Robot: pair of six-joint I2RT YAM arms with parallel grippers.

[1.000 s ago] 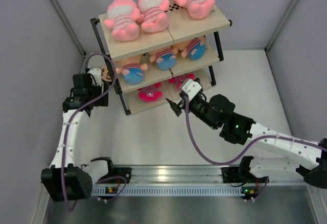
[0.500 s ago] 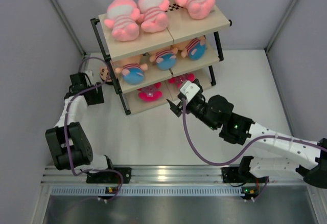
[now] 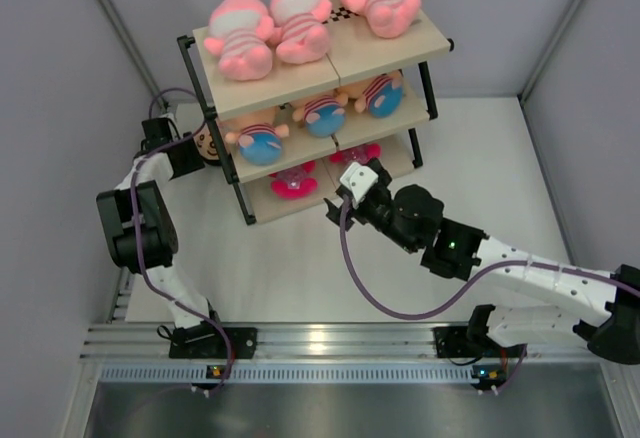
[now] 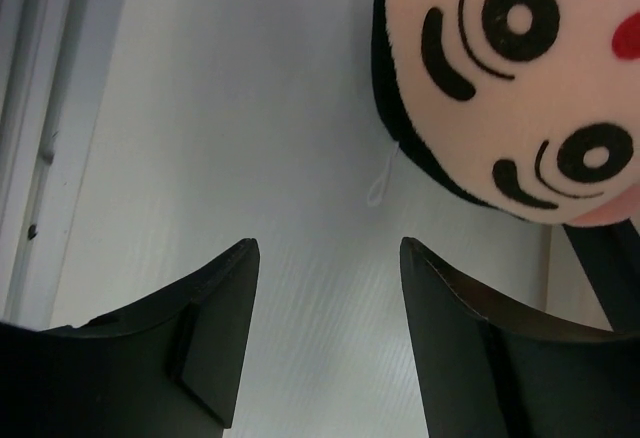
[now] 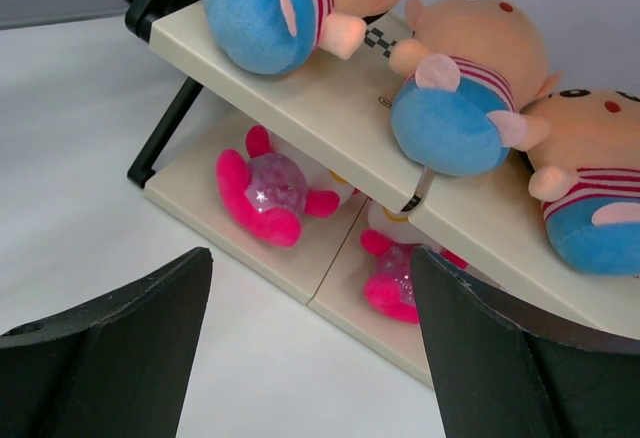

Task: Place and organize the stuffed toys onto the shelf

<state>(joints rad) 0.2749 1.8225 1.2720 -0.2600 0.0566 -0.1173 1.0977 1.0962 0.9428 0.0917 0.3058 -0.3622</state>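
Left tool [image 4: 328, 258] stands open and empty, facing one boy doll [image 4: 500, 88] lying on the bench [image 4: 250, 108] beside the shelf [image 3: 432, 43]. Right tool [image 5: 310, 258] is open and empty too. Eight toys [image 3: 300, 23] sit shelved; this doll looks like my last.

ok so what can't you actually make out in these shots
- Boy doll beside the shelf: the left wrist view shows only its face, and the frame edges cut off the body. In the top view the shelf frame and left gripper partly cover it.
- Magenta toys on the bottom tier: the middle board hides their heads in the right wrist view and covers most of them in the top view.
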